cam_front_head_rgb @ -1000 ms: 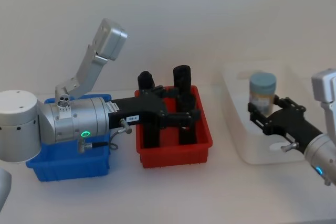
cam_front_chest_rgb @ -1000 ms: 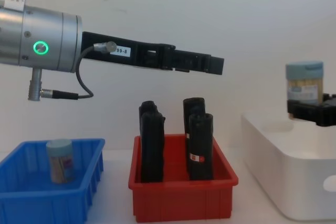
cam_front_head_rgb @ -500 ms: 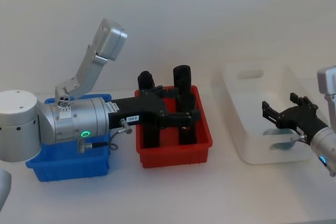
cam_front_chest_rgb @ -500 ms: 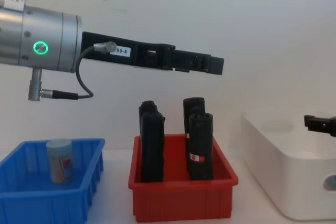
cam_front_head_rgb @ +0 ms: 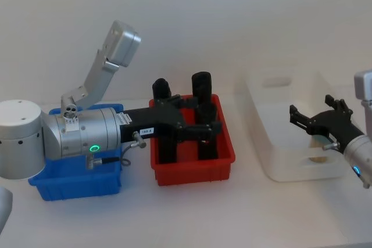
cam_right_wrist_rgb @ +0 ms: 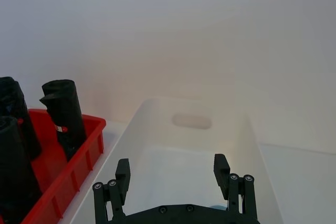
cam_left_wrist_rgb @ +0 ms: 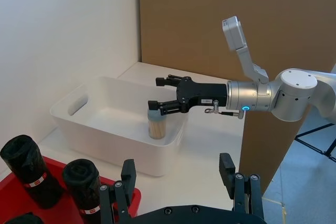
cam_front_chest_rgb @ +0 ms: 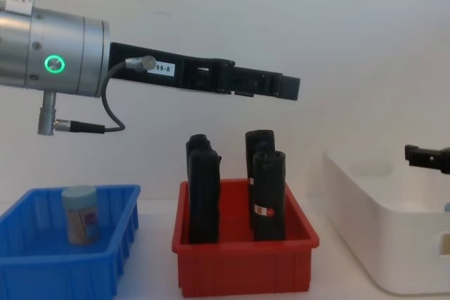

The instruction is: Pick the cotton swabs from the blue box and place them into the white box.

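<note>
One jar of cotton swabs (cam_left_wrist_rgb: pixel 157 127) stands upright inside the white box (cam_left_wrist_rgb: pixel 107 127), just under my right gripper (cam_left_wrist_rgb: pixel 161 93). That gripper (cam_front_head_rgb: pixel 311 111) hovers open over the white box (cam_front_head_rgb: pixel 256 105) with nothing between its fingers (cam_right_wrist_rgb: pixel 122 176). Another jar of cotton swabs (cam_front_chest_rgb: pixel 79 214) sits in the blue box (cam_front_chest_rgb: pixel 70 272) at the left. In the head view my left arm covers most of the blue box (cam_front_head_rgb: pixel 75 185). My left gripper (cam_front_chest_rgb: pixel 292 88) hangs open above the red bin, its fingers (cam_left_wrist_rgb: pixel 127 174) spread.
A red bin (cam_front_head_rgb: pixel 192 172) with several tall black upright objects (cam_front_chest_rgb: pixel 269 194) stands between the two boxes, under my left gripper. The table in front of the bins is bare white. A plain wall rises close behind.
My right gripper lowered the jar into the white box, opened and let it go, then drew back a little. The left arm has not moved.
</note>
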